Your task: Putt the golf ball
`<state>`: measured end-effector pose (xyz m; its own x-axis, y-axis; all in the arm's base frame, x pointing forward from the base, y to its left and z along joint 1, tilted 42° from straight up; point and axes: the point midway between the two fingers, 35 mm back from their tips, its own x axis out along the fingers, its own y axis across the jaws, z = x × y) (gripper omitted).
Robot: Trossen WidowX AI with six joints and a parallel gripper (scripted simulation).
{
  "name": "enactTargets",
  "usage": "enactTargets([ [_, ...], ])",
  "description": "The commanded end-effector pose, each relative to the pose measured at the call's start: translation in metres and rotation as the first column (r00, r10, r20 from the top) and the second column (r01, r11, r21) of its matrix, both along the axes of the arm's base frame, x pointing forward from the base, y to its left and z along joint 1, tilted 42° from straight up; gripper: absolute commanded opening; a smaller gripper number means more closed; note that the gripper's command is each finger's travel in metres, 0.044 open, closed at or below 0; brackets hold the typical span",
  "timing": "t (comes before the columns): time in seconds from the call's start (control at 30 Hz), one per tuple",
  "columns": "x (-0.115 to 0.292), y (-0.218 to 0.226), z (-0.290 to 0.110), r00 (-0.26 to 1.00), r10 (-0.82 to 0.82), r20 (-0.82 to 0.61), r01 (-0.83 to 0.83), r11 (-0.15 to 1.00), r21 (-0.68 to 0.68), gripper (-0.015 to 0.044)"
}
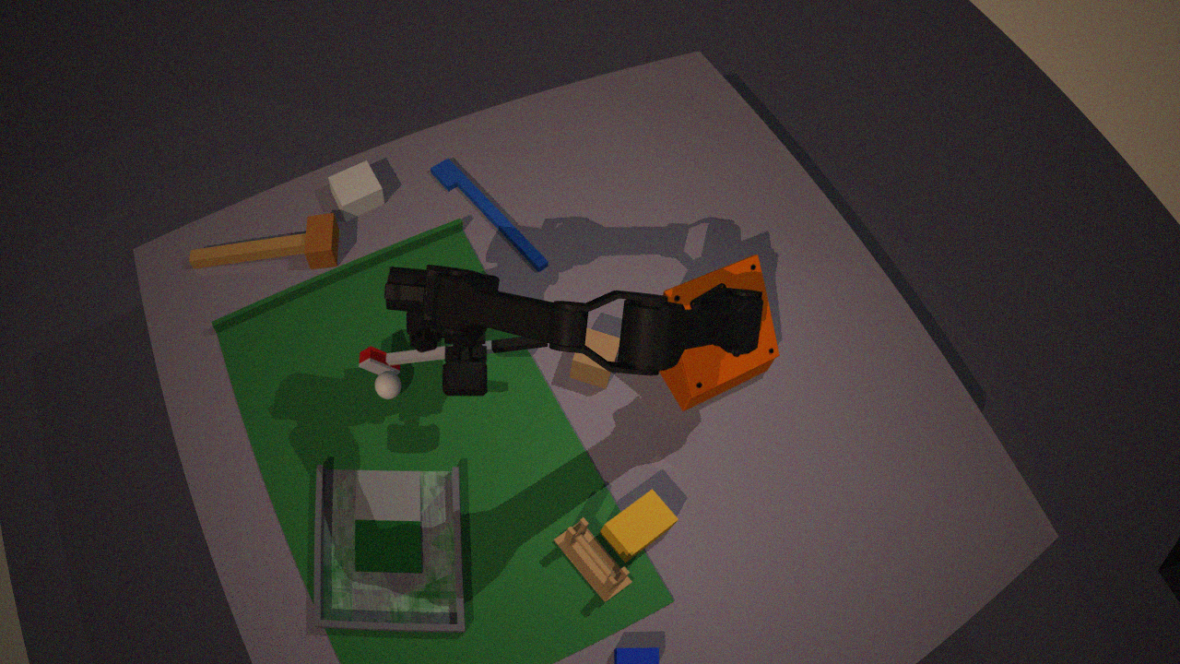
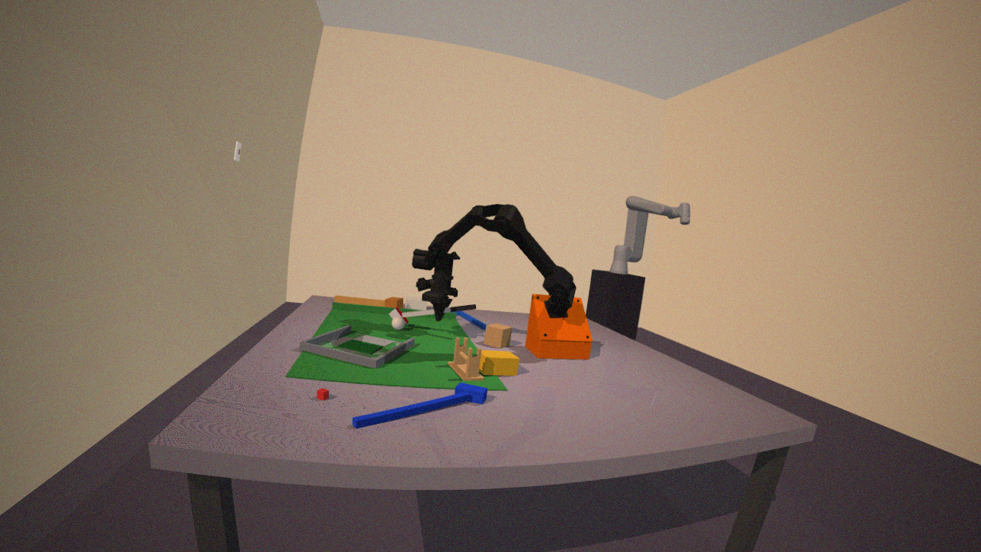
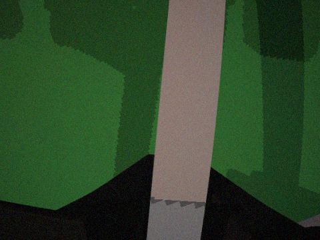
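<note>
Now | claw grips putter | lying level, head beside ball

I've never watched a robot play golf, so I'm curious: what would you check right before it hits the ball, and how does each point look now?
1. Putter held: ok. The end effector is shut on the red putter.
2. Head by the ball: ok. The red head sits right beside the golf ball; touching or not, cannot tell.
3. Ball on the green mat: ok.
4. Path to the ramp: ok, nothing lies between.
5. Raised green free: ok.
6. Head height above the mat: cannot tell.
</note>
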<state>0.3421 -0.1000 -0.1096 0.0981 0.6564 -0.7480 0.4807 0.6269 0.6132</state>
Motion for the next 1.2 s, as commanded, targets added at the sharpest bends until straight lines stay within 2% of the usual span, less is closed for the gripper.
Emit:
enactTargets([
  [0.0, 0.023, 0.031, 0.033, 1.0, 0.004, 0.018, -0.004, 1.0, 0.002, 0.0],
  [0.2, 0.029, 0.042, 0.047, 1.0, 0.006, 0.019, -0.006, 1.0, 0.005, 0.0],
  [0.5, 0.023, 0.005, 0.088, 1.0, 0.006, 0.019, -0.006, 1.0, 0.003, 0.0],
  [1.17, 0.022, 0.009, 0.082, 1.0, 0.001, 0.01, -0.001, 1.0, 0.01, 0.0],
])
